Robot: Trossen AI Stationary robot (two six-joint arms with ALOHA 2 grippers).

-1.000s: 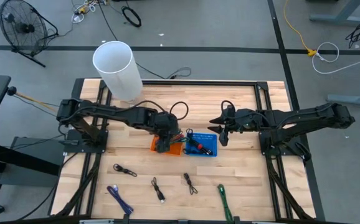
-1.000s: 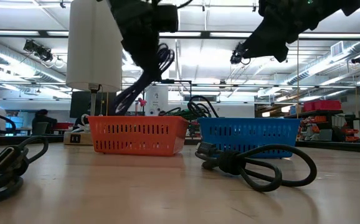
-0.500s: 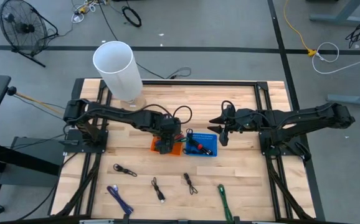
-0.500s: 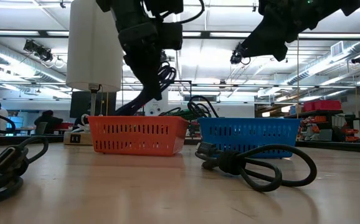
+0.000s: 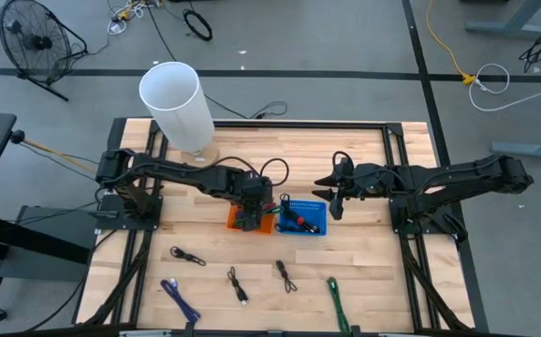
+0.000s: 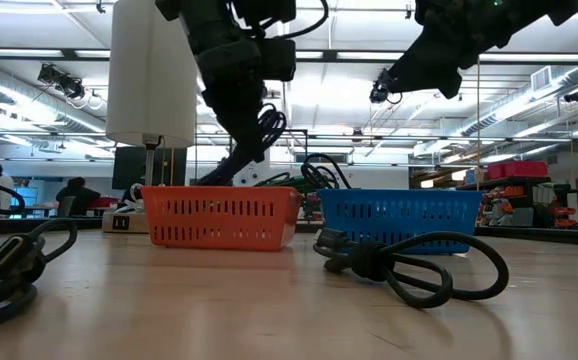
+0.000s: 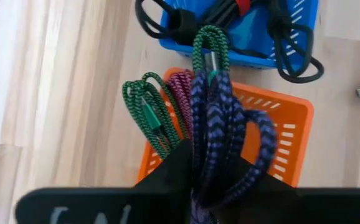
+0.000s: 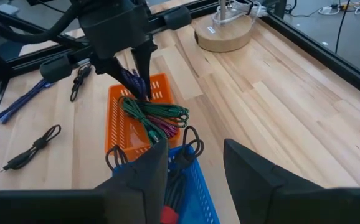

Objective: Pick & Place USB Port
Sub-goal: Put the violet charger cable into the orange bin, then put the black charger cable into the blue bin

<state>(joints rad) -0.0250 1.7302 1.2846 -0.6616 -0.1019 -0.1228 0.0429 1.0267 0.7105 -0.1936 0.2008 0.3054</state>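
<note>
Lowered slightly, left tool [image 8: 137, 79] pinches purple cable [image 7: 214, 118] over orange basket [image 7: 292, 124].

The left arm reached across the tabletop's middle, its left gripper [image 5: 244, 217] pointing down, fingers clamped together. The right arm stretched in from the right edge, right gripper [image 5: 331, 198] raised, fingers parted.
</note>
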